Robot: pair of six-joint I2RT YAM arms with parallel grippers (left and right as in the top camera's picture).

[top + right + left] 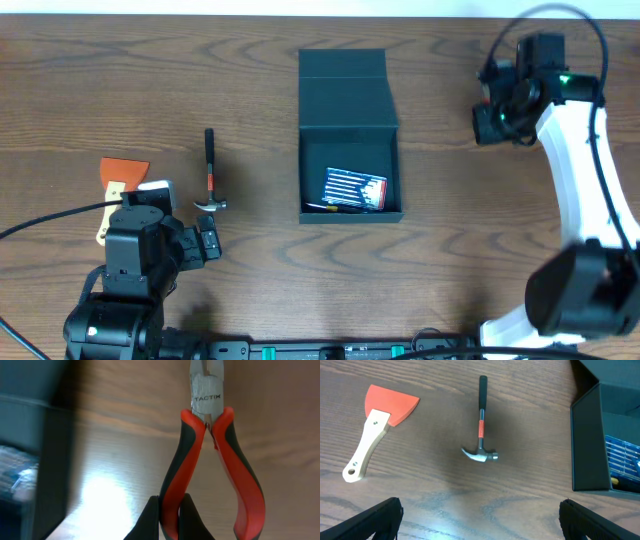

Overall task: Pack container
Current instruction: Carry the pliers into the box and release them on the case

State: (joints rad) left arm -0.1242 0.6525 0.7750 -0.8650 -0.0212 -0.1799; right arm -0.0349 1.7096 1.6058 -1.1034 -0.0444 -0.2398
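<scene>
While the box (345, 90) stands at the middle of the table (450, 280) with its flap lid laid back toward the far edge, the cavity faces up; a blue bit case (355, 188) lies inside, close to the near wall.

Right gripper (169, 519) — clenched on one red handle of the pliers (220, 445), their nose pointing away from the wrist; it sits to the right of the box, apart from it.

Left gripper (480, 507) — fingers spread wide, holding nothing, at the front left of the table; hammer (481, 425) and scraper (375, 417) lie ahead of it, both outside the box.

Handling, by judgement: matte cardboard, so light and not slippery; the walls look stiff enough to stand but would likely dent under a hard pinch; so lightly loaded, the box would probably slide if a tool knocked its rim. Best hold — the upper edge of a side wall to steady it; the lid's free edge for closing. Tools ought to be lowered in clear of the rim, not dropped.
</scene>
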